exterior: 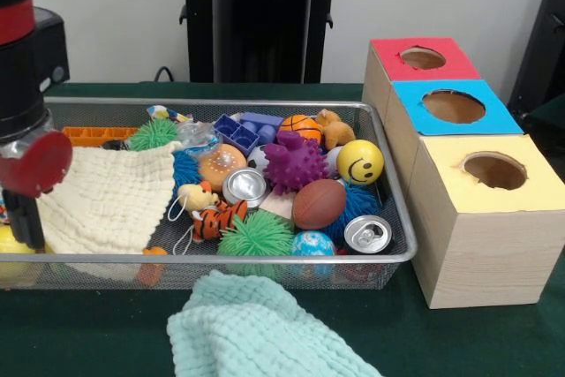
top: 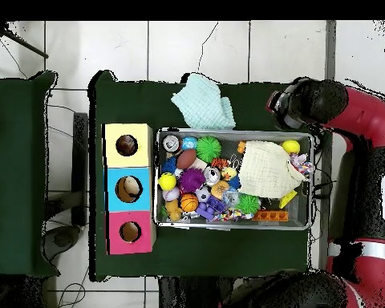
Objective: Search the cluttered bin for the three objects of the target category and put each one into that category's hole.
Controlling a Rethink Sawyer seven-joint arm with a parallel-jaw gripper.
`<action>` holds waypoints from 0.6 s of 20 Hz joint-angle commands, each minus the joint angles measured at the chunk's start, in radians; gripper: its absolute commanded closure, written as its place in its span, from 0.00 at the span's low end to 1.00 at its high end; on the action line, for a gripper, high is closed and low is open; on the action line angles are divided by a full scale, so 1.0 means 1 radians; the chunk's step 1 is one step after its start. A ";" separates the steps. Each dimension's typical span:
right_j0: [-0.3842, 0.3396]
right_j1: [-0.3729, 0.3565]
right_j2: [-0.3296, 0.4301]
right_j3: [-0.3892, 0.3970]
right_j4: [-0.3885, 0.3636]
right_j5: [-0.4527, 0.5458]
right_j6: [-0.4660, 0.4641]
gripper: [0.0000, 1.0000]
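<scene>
A wire mesh bin [exterior: 221, 103] holds a heap of small items: two silver cans [exterior: 244, 186] [exterior: 367, 234], a brown football [exterior: 320, 204], a basketball [exterior: 301, 127], a yellow smiley ball [exterior: 360, 162], a purple spiky ball [exterior: 296, 165], green spiky balls [exterior: 256, 236], a tiger toy [exterior: 216, 218] and blue blocks [exterior: 237, 132]. A cream cloth [exterior: 110, 196] covers the bin's left part. My gripper [exterior: 25, 218] hangs at the bin's left end beside that cloth. In the overhead view the arm [top: 308, 104] hides it.
Three boxes with round holes stand in a row right of the bin: red [exterior: 388, 49], blue [exterior: 410, 121], yellow [exterior: 441, 187]. A mint cloth [exterior: 256, 333] lies on the table in front of the bin. An orange grid piece [exterior: 93, 135] lies at the back left.
</scene>
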 commanded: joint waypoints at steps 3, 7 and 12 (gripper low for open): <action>-0.025 -0.135 0.004 0.277 -0.015 0.037 -0.249 1.00; -0.023 -0.168 -0.002 0.333 -0.021 0.022 -0.208 1.00; -0.021 -0.173 0.000 0.364 -0.026 0.004 -0.172 1.00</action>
